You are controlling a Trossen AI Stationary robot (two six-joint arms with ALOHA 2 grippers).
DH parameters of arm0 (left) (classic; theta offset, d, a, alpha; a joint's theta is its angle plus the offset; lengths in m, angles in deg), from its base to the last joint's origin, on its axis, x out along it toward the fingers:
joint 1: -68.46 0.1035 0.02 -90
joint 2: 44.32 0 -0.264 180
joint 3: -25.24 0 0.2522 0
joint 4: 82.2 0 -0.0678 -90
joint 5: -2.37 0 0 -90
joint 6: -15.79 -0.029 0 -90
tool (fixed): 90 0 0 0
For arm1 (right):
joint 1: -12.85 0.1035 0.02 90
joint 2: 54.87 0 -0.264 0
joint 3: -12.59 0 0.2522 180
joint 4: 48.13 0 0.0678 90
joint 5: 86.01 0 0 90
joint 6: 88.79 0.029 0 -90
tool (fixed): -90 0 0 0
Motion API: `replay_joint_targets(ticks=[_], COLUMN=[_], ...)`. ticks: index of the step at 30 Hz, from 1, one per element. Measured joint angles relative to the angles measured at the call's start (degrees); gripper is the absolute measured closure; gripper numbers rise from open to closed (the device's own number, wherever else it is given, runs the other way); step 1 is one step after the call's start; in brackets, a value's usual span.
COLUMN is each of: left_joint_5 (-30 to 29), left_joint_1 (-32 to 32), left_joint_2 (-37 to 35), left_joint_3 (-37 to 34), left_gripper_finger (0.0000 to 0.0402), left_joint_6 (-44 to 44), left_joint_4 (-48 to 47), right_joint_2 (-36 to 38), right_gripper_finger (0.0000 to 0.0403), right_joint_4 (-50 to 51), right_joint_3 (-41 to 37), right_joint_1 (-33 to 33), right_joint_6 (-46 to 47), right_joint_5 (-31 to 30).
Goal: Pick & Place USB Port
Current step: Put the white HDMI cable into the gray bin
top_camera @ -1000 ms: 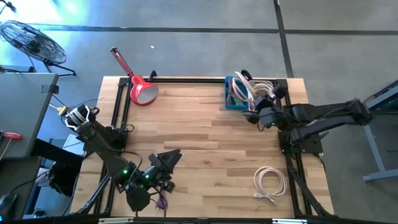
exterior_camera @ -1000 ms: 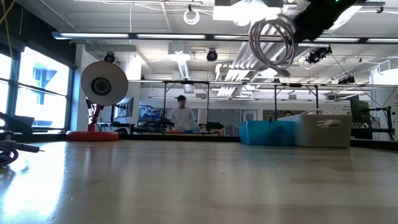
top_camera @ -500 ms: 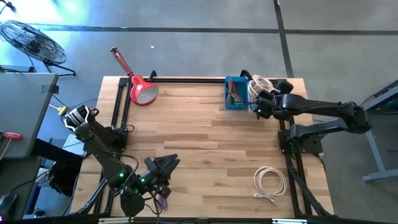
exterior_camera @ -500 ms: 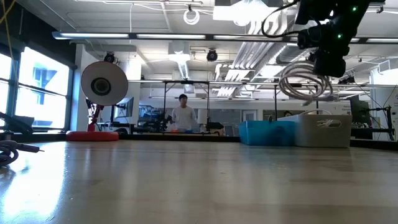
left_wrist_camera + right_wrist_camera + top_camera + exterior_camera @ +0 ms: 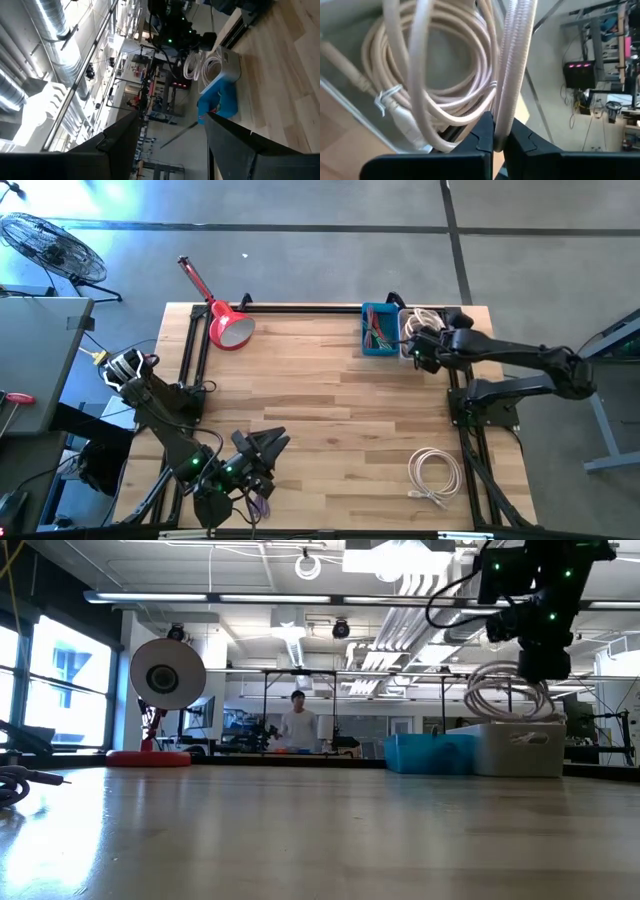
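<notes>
Right gripper (image 5: pixel 499 142), jaws pinched on one strand of a coiled USB cable (image 5: pixel 512 65), hangs the coil over the grey bin (image 5: pixel 515 750) for release (another coil already lies inside). Left gripper (image 5: pixel 262 448) waits with fingers spread, empty, near the table's front edge.

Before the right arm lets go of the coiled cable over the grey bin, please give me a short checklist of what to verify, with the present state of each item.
1. Right gripper pinches a strand of the coiled cable: ok.
2. Coil hangs directly above the grey bin: ok.
3. Coil already rests inside the bin: not ok; the low view shows it hanging just above the rim.
4. Room in the bin: cannot tell; another cable coil already lies there.
5. Left gripper far away, at the table's near edge: ok.
6. Next cable lies free on the table: ok.
</notes>
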Motion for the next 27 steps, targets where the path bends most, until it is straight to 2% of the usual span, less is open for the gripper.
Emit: replay_joint_targets(ticks=[10,14,21,24,27], left_joint_5=[0.0,0.0,0.0,-0.1,-0.1], left_joint_1=[0.0,0.0,0.0,0.0,0.0], left_joint_2=[0.0,0.0,0.0,0.0,0.0], left_joint_3=[0.0,0.0,0.0,0.0,0.0], left_gripper_finger=[0.0181,0.0181,0.0181,0.0181,0.0181], left_joint_6=[-0.4,-0.4,-0.4,-0.4,-0.4], left_joint_4=[-0.1,-1.2,-1.3,-1.5,-2.8], right_joint_2=[-2.3,-5.4,-11.2,-12.0,-11.8], right_gripper_finger=[0.0395,0.0392,0.0395,0.0374,0.0334], right_joint_4=[-7.6,-10.1,-11.0,-12.8,-14.2], right_joint_3=[-2.8,-2.8,-2.8,-2.8,-2.8], right_joint_1=[-2.7,-4.0,-4.8,-4.3,-3.3], right_joint_6=[-4.6,-5.9,-5.6,-5.5,-5.4], right_joint_5=[5.0,8.1,9.2,10.2,11.8])
